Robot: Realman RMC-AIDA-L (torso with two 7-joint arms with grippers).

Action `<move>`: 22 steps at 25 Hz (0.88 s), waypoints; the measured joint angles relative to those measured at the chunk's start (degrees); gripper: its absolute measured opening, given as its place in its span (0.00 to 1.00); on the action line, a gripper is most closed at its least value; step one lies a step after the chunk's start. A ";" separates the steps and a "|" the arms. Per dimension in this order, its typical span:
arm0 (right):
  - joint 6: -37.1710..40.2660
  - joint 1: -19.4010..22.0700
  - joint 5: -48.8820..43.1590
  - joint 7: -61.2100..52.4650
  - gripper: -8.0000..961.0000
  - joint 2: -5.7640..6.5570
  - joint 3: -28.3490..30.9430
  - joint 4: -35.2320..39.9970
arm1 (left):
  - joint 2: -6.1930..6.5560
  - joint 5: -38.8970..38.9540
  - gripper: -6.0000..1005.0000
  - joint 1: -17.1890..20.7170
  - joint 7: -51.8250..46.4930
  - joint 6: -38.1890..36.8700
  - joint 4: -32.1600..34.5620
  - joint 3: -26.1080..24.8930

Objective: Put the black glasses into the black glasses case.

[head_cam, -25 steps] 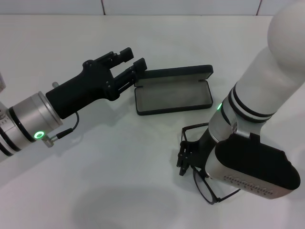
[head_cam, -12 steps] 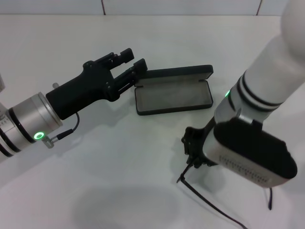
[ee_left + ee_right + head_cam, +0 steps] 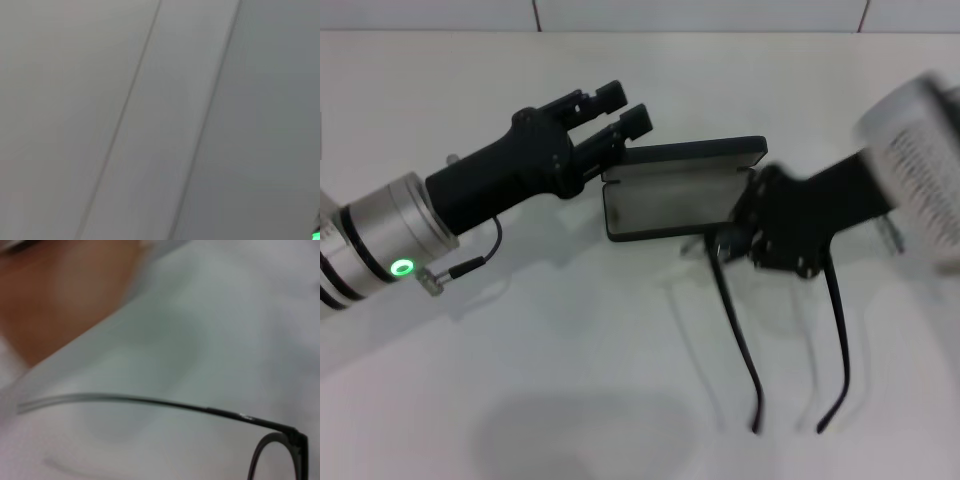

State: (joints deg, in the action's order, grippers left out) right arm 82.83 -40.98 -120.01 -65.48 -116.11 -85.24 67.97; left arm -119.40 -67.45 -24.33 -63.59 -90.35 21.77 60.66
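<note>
The right gripper (image 3: 735, 240) is pinching the front of the black glasses (image 3: 790, 330) beside the open black glasses case (image 3: 682, 190), temples trailing down. The left gripper (image 3: 618, 108) is hovering spread at the case's lid. Light, springy wire frame, probably fragile; gripping near the bridge, off the lenses, seems safest.
</note>
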 joint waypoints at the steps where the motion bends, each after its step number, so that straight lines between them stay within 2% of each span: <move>1: -0.07 1.58 2.81 -0.01 0.11 0.09 3.26 -0.71 | 0.28 -0.31 0.50 -0.50 -1.66 -0.85 0.07 0.02; 5: -0.61 7.73 12.64 0.96 0.11 0.24 13.60 -5.60 | 1.93 -2.39 0.50 -3.17 -6.43 -7.94 0.45 0.07; 7: -1.03 9.52 17.21 2.03 0.11 0.25 17.03 -9.39 | 2.38 -3.89 0.50 -5.07 -8.53 -11.38 1.21 0.07; 9: -1.41 10.46 24.23 4.84 0.11 0.35 20.60 -16.68 | 2.60 -5.59 0.50 -7.20 -11.67 -12.78 2.21 0.07; 11: -1.44 10.26 30.28 7.95 0.11 0.52 22.34 -23.63 | 2.71 -7.46 0.50 -9.82 -15.78 -12.55 2.64 0.07; 14: -1.59 9.07 33.55 10.85 0.11 0.64 22.62 -29.81 | 2.71 -11.63 0.50 -14.44 -22.17 -10.50 2.46 0.08; 19: -1.74 8.50 33.90 11.74 0.11 0.13 22.07 -31.57 | 1.80 -16.53 0.50 -18.74 -24.56 -9.65 2.49 0.07; 22: -1.76 8.66 34.11 11.75 0.11 0.10 22.15 -32.15 | 1.36 -16.96 0.50 -20.24 -25.02 -9.78 2.79 0.07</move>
State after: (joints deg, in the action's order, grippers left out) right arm 81.07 -32.32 -85.90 -53.73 -116.01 -63.09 35.81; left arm -118.04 -84.42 -44.57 -88.61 -100.12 24.55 60.73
